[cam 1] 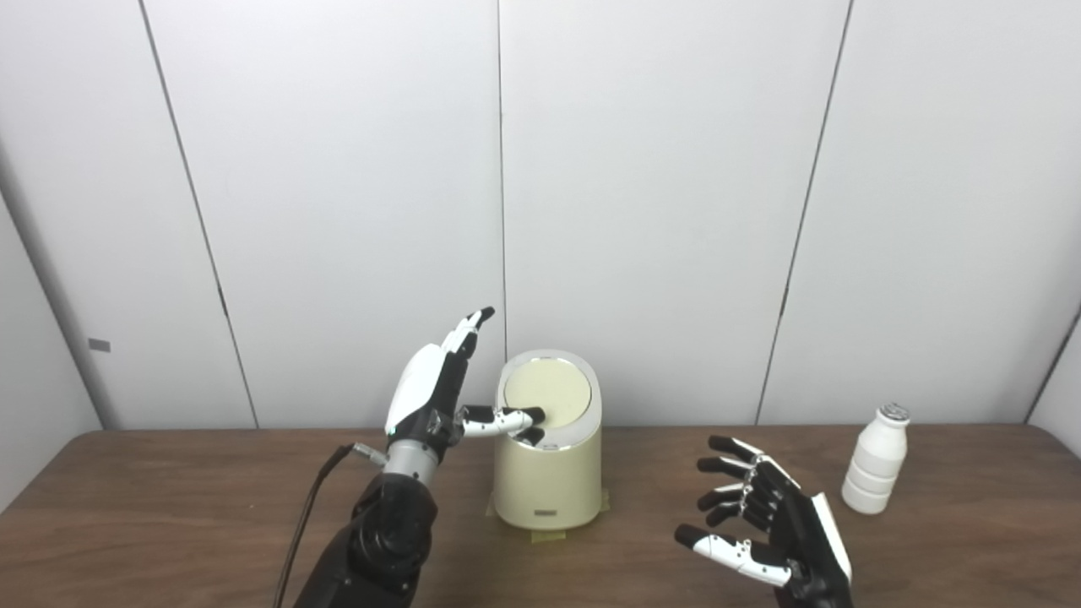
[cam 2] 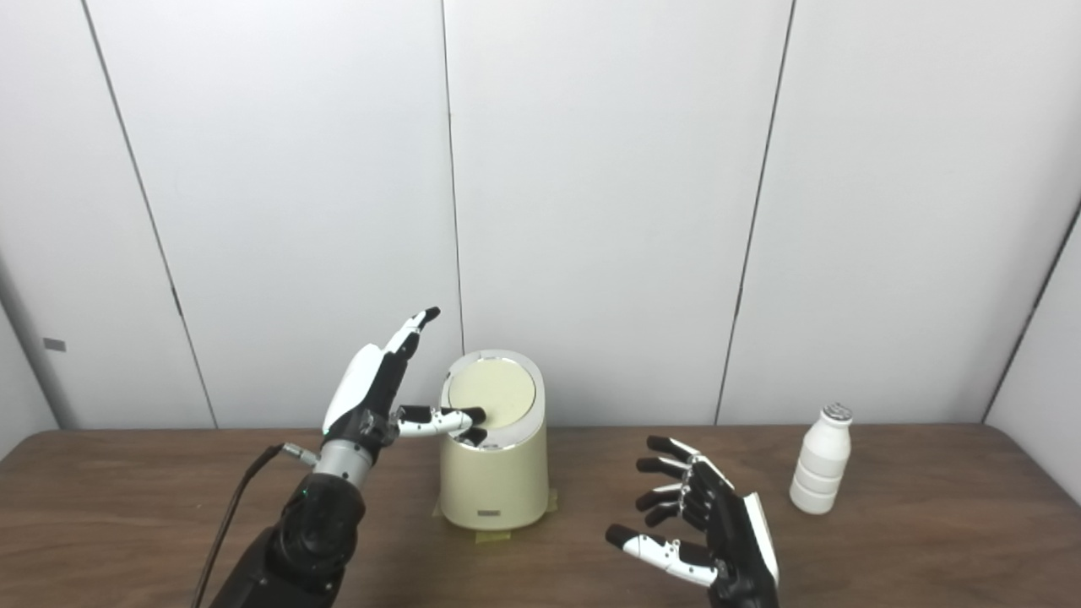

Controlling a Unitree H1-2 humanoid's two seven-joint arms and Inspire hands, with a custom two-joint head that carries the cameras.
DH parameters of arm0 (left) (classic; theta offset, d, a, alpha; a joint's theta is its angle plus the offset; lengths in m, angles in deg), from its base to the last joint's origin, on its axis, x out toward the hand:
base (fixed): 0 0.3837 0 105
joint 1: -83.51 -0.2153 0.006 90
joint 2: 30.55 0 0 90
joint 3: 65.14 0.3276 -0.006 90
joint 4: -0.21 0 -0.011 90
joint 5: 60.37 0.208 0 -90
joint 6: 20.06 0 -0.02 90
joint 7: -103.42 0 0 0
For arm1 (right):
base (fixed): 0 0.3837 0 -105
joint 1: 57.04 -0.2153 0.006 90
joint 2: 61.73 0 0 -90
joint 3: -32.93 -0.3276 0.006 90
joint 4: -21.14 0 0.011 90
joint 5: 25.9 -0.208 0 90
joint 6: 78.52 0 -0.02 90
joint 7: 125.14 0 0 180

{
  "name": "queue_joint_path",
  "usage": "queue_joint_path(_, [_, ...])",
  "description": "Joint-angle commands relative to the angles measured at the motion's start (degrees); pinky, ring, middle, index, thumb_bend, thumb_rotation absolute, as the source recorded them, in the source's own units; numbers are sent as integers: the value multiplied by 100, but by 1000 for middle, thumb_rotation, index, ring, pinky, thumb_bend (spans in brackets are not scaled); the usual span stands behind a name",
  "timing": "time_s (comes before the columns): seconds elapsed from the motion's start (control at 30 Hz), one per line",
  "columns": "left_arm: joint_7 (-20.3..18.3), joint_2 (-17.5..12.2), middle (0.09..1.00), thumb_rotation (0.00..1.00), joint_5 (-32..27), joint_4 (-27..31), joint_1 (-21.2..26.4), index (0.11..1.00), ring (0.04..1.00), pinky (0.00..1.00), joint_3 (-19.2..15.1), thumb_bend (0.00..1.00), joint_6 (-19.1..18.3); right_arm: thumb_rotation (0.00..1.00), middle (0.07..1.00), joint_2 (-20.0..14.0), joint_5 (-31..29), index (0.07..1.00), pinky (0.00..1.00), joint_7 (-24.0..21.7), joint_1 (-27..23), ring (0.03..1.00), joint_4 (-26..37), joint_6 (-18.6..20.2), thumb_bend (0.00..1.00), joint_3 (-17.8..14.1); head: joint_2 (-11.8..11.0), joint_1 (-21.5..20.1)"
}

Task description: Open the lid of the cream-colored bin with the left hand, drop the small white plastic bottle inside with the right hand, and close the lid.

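A cream bin [cam 1: 549,460] is shown upright on a wooden table [cam 1: 169,507], near its rear edge and just in front of a white panelled wall [cam 1: 676,211]. The lid [cam 1: 547,392] is seen shut, tilted toward the camera and ringed by a pale rim.

The left hand [cam 1: 431,393] is raised just left of the bin, released and holding nothing. Its fingers [cam 1: 469,326] are extended upward and apart from the bin, while the thumb [cam 1: 503,419] is stretched sideways, its dark tip laid on the front-left edge of the lid. Whether the tip presses down cannot be told.

The right hand [cam 2: 705,515] is held low over the table, right of the bin and apart from it, palm turned leftward. It is spread open, fingers loosely curled, nothing grasped.

The bottle [cam 1: 877,460], white with a ribbed body and a cap, is seen standing upright on the table, right of the right hand and untouched.
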Motion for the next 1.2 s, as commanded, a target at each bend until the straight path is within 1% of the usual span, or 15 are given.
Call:
queue_joint_path(0.0, [251, 30, 1000, 165, 99, 14, 447, 1000, 1000, 1000, 6, 810, 182, 135, 675, 4, 43, 725, 409, 47, -195, 509, 271, -137, 694, 10, 12, -6])
queue_joint_path(0.2, [273, 11, 1000, 177, 148, -96, 478, 1000, 1000, 1000, 153, 806, 278, 108, 678, 26, 20, 715, 409, 45, -172, 516, 368, -70, 685, 39, 37, -21])
queue_joint_path(0.33, [335, 50, 1000, 184, 176, -163, 493, 1000, 1000, 1000, 216, 812, 300, 125, 680, 31, 92, 715, 406, 80, -169, 512, 384, -58, 686, 51, 38, -42])
queue_joint_path(0.47, [342, 64, 1000, 170, 188, -232, 533, 1000, 1000, 1000, 262, 805, 326, 96, 679, 62, 112, 710, 408, 85, -158, 512, 474, 1, 671, 64, 60, -66])
queue_joint_path(0.53, [317, 46, 1000, 176, 270, -278, 575, 1000, 1000, 1000, 338, 807, 277, 103, 679, 66, 156, 708, 408, 99, -159, 512, 488, 4, 676, 72, 70, -77])
queue_joint_path(0.63, [342, -13, 1000, 199, 592, -319, 638, 1000, 1000, 1000, 527, 841, 104, 126, 678, 83, 136, 707, 407, 97, -159, 511, 488, 3, 690, 62, 81, -79])
queue_joint_path(0.7, [400, -35, 1000, 189, 778, -358, 673, 1000, 1000, 1000, 618, 865, -1, 122, 678, 93, 138, 707, 408, 103, -162, 512, 470, -33, 694, 58, 81, -87])
queue_joint_path(0.8, [567, -57, 1000, 172, 1093, -446, 726, 1000, 1000, 1000, 760, 866, -140, 121, 673, 102, 175, 703, 411, 89, -154, 512, 528, -10, 689, 84, 83, -97])
queue_joint_path(0.93, [828, -67, 1000, 151, 1354, -597, 759, 1000, 1000, 1000, 877, 837, -122, 115, 669, 127, 188, 697, 418, 92, -137, 516, 586, 38, 691, 101, 94, -111])
queue_joint_path(1.07, [986, -77, 1000, 111, 1496, -739, 773, 1000, 1000, 1000, 971, 790, -128, 121, 669, 151, 217, 694, 417, 116, -122, 514, 618, 46, 692, 97, 111, -118])
queue_joint_path(1.17, [1033, -114, 1000, 70, 1568, -785, 767, 1000, 1000, 1000, 1035, 752, -122, 120, 669, 161, 224, 692, 416, 107, -119, 518, 656, 82, 690, 99, 111, -118])
